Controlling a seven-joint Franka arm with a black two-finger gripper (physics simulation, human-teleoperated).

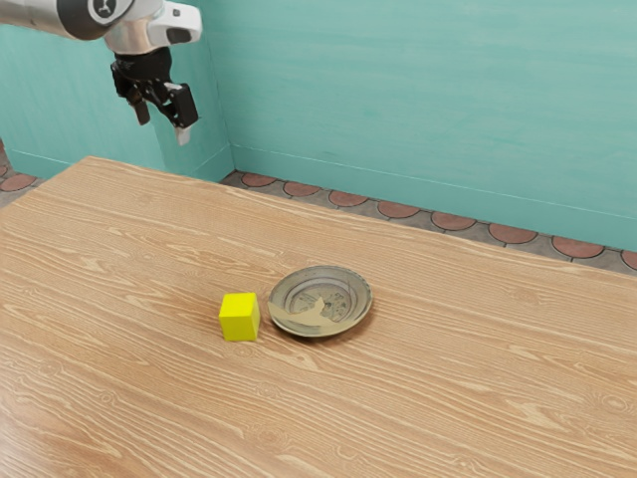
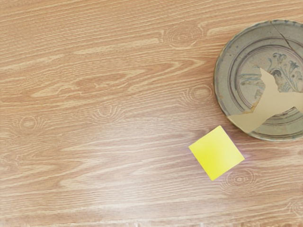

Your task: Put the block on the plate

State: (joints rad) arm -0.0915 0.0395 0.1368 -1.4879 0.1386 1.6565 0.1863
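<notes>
Grasping and placing both lay ahead: the yellow cube (image 1: 239,319) sat on the wooden table (image 1: 448,378), just beside the patterned plate (image 1: 320,301), while the two-finger gripper (image 1: 162,126) hung well apart, empty and spread wide.

The block (image 2: 216,153) is coloured plain yellow. The plate (image 2: 226,71) is ringed in grey-green, decorated with bluish leafy sprigs and broken by tan. The light brown table (image 1: 448,388) is streaked with grain; the wall (image 1: 398,100) is coloured teal; the grey floor (image 1: 351,211) is patterned with reddish scallops.

The arm (image 1: 137,36) is white, its emblem (image 1: 104,8) round, its tool (image 1: 163,125) black.
</notes>
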